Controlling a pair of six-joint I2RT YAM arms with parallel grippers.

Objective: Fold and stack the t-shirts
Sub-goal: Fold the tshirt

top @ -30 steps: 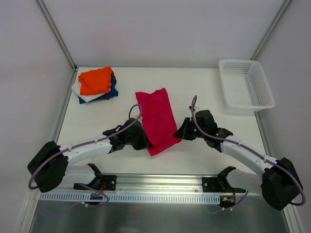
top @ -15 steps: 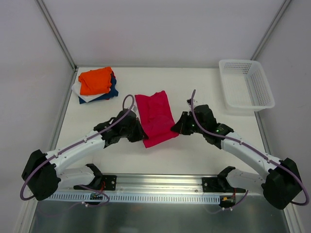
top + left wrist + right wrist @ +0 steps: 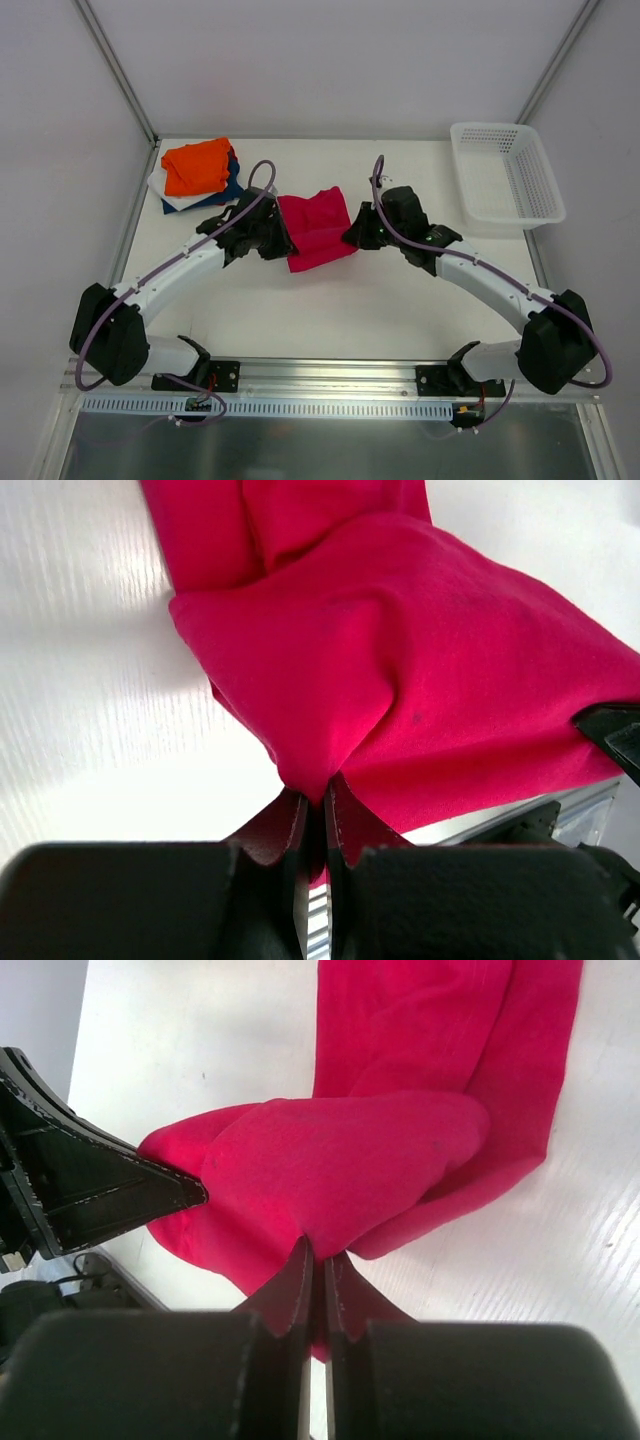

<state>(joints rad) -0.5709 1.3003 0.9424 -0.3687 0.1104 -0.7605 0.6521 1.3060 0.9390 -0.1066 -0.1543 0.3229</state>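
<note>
Nearest you, both arms reach in from the bench edge, and each has a corner of the crimson t-shirt. Your left end effector is clamped tight on a thin pinch of cloth at the near left corner. Your right end effector is closed just as tightly on the near right corner. The shirt lies mid-bench, its near half raised and doubled toward the far half, which rests flat.

Watch those bites: they look shallow, so a tug could pull one corner free and drop the fold crooked. If one arm travels faster or higher than the other, the flap will likely twist. The cloth sags between the two grips and could bunch into a ridge when you lay it down. Carry it too far and the hem overshoots the far edge. The two end effectors sit close across a narrow garment, so drifting inward risks a knock.

Farther off, the folded stack, orange t-shirt over navy t-shirt and white t-shirt, lies near your left arm; a wide swing could nudge it, and a lopsided fold would sit badly on top. The basket at the far right is well apart and poses no concern
</note>
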